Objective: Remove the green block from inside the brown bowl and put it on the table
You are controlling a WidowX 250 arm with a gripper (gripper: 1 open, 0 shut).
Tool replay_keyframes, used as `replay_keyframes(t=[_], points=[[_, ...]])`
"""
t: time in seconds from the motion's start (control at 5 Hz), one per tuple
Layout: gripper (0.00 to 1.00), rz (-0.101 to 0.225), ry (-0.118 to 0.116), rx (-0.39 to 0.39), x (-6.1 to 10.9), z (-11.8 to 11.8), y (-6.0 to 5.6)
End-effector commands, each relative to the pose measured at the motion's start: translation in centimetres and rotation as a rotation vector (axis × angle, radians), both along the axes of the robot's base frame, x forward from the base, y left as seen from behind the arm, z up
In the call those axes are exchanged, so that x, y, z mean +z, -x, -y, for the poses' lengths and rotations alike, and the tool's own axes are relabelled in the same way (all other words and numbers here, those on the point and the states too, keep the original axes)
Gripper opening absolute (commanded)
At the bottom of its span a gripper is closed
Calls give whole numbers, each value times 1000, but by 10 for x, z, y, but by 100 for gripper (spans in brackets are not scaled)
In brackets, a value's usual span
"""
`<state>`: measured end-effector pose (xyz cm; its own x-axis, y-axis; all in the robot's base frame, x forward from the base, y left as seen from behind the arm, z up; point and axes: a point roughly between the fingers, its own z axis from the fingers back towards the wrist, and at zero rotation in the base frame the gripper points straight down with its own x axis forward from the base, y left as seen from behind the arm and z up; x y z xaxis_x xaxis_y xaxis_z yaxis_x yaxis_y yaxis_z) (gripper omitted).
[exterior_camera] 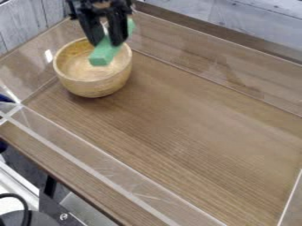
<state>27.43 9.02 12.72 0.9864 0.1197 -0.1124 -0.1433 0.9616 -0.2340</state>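
My black gripper [105,33], blurred at its edges, has its fingers closed on the green block [106,50], a plain, matte bar tilted lengthwise, its upper part between them and its lower end hanging free. Beneath and around that end sits the bowl [92,81], round, tan, smooth wood with thick walls. The bowl rests at the far left of the brown wood-grain table [189,115].

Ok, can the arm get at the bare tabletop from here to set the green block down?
Looks like yes: the gripper appears to have the green block over the brown bowl, and I see nothing standing on the table beside it.
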Motion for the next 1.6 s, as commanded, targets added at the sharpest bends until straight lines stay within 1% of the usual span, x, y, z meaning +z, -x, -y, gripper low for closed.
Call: replay_keyframes(t=[0.0, 0.2, 0.4, 0.6, 0.8, 1.0, 1.2, 1.4], points=[[0, 58, -79, -102, 4, 33, 5], [0, 38, -138, -194, -20, 66, 12], [0, 38, -177, -231, -36, 92, 21], [0, 37, -210, -203, -40, 71, 22], [0, 37, -239, -186, -49, 56, 27], [0, 5, -230, -146, -63, 54, 25], [0, -25, -224, -119, -75, 56, 20], [0, 15, -189, -81, -56, 50, 9]])
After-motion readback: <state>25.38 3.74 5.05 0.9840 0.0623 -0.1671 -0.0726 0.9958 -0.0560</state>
